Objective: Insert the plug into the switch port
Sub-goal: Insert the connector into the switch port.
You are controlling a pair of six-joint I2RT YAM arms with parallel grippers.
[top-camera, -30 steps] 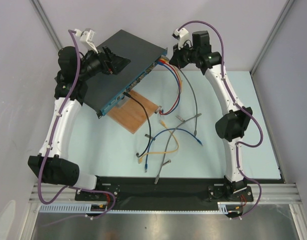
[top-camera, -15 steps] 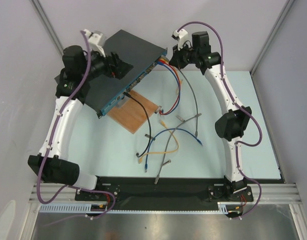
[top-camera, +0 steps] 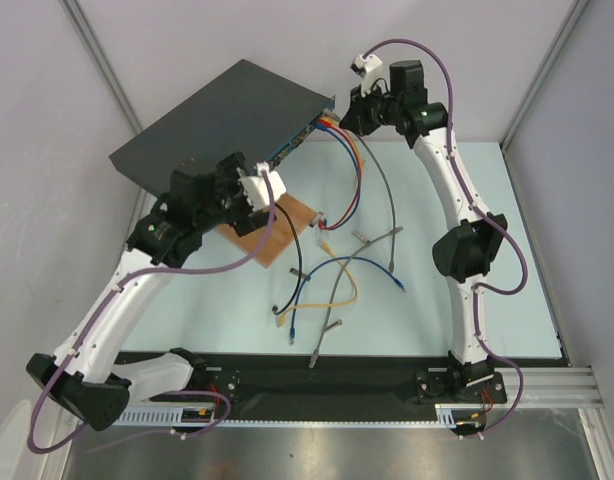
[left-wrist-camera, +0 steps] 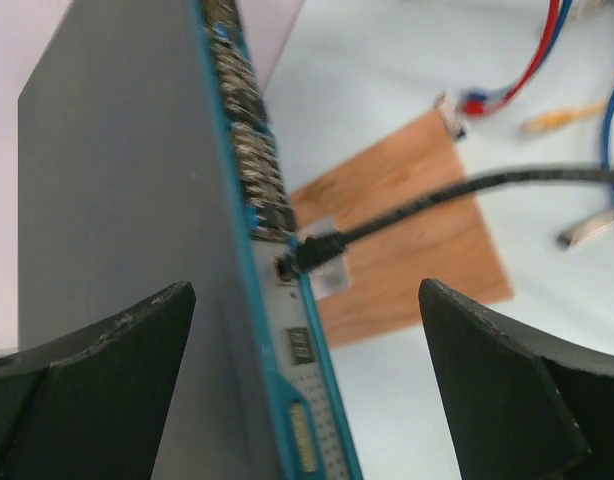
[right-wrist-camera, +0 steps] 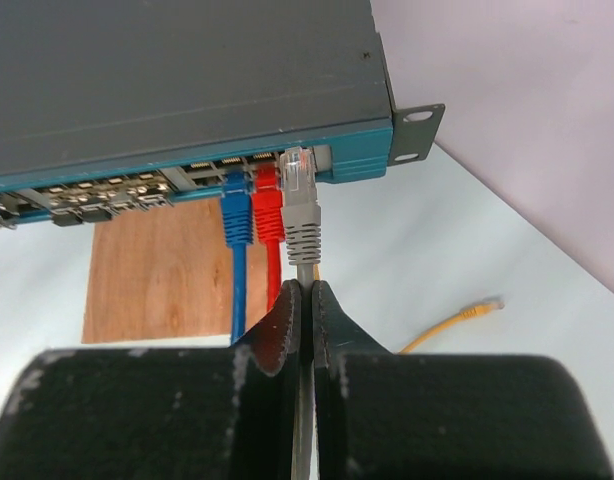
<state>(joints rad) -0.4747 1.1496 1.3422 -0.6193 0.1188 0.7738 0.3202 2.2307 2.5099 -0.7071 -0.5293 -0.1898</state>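
switch: the switch (right-wrist-camera: 187, 70) lies flat at the far left of the table (top-camera: 237, 310), angled, with its blue port face towards the wooden board (left-wrist-camera: 407, 250).
right gripper: the right gripper (right-wrist-camera: 305, 290) has its fingers pressed together on the grey cable (top-camera: 385, 200), just behind the boot of the grey plug (right-wrist-camera: 300, 200).
plug position: the grey plug points straight into the port at the right end of the row, beside the red plug (right-wrist-camera: 268, 205) and the blue plug (right-wrist-camera: 237, 210). Its clear tip is at the port mouth.
seating: more clear connector shows on the grey plug than on red or blue, so I judge it is only partly in, not latched. Can't confirm a click from these views.
left gripper: the left gripper (left-wrist-camera: 305, 290) has its fingers spread wide and holds nothing. It hovers over the front edge of the switch near the black cable (left-wrist-camera: 437, 195), which is already plugged in.
done: plug picked up, aligned and brought to the port.
left: a final push until the grey boot sits level with its neighbours, then release.
risk: the grip is on cable rather than plug body, so the plug could buckle or tilt under the push. Nothing braces the switch, so it may slide.
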